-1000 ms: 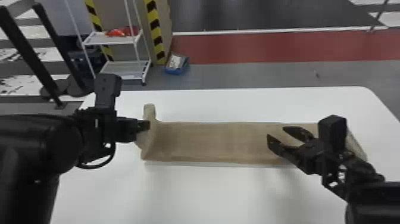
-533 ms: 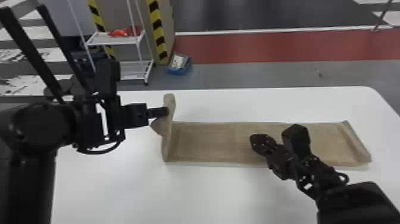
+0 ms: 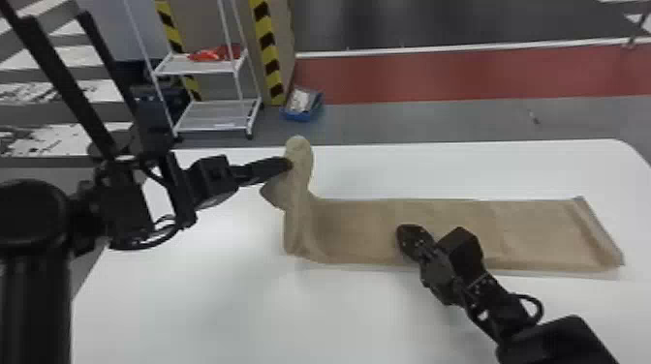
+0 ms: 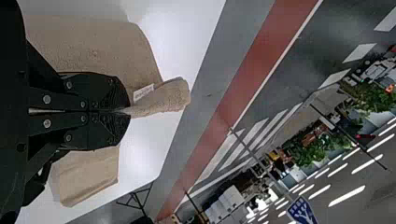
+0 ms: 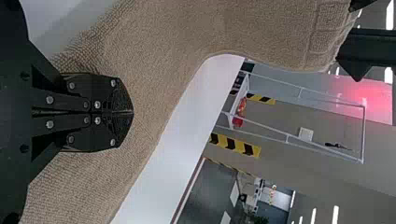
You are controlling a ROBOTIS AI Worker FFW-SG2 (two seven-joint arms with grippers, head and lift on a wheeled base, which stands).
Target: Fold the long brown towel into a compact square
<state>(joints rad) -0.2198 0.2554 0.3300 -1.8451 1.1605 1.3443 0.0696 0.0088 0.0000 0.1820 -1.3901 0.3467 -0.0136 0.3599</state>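
One long brown towel [image 3: 533, 232] extends across the white bench [image 3: 218, 310], its left end raised. Left gripper [image 3: 289, 165]: jaws clamped on the raised end; a white label [image 4: 143, 92] shows on the cloth near them in the left wrist view. Right gripper [image 3: 405, 233]: jaws together, over the towel's span; contact with the cloth cannot be determined.

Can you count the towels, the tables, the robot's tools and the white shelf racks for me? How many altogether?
Long brown cloth towel: 1
White flat-topped table: 1
Black two-fingered tools: 2, the left tool and the right tool
White metal shelf rack: 1
Total: 5
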